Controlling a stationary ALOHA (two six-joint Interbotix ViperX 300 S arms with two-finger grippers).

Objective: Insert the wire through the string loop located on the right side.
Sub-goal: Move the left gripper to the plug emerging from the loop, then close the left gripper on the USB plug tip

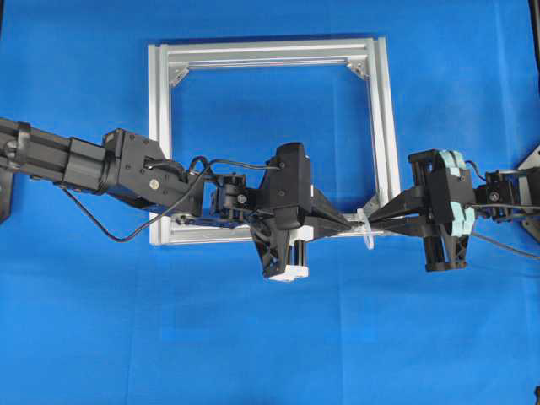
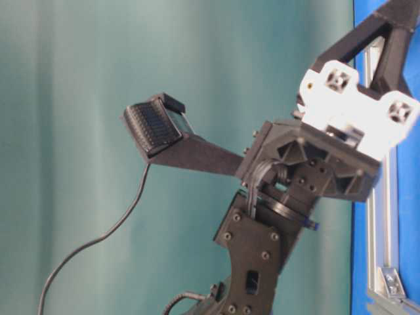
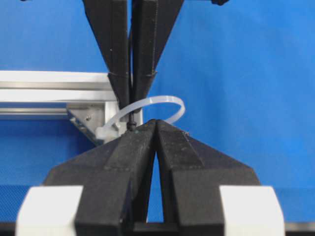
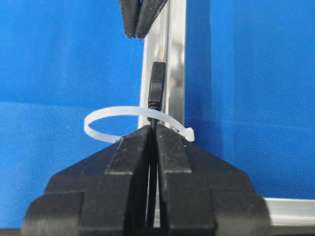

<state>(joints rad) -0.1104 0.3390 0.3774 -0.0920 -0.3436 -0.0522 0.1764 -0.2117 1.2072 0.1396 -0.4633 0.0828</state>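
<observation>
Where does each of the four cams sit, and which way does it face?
Overhead: straight down on aluminium frame; both arms, left gripper, right gripper.
Table-level: low, sideways; left arm's wrist close up.
Left wrist: along its shut fingers toward string loop, right gripper opposite.
Right wrist: along its fingers pinching wire at the loop.
Both wrist views share the loop.

I count two black robot arms with two grippers: the left gripper point(image 1: 353, 223) reaching in from nine o'clock and the right gripper point(image 1: 373, 218) from three. One square aluminium frame point(image 1: 160, 126), one whitish translucent string loop point(image 4: 106, 114), one thin black wire with a cylindrical plug tip point(image 4: 156, 88), one blue cloth-covered table point(image 1: 270, 337).
</observation>
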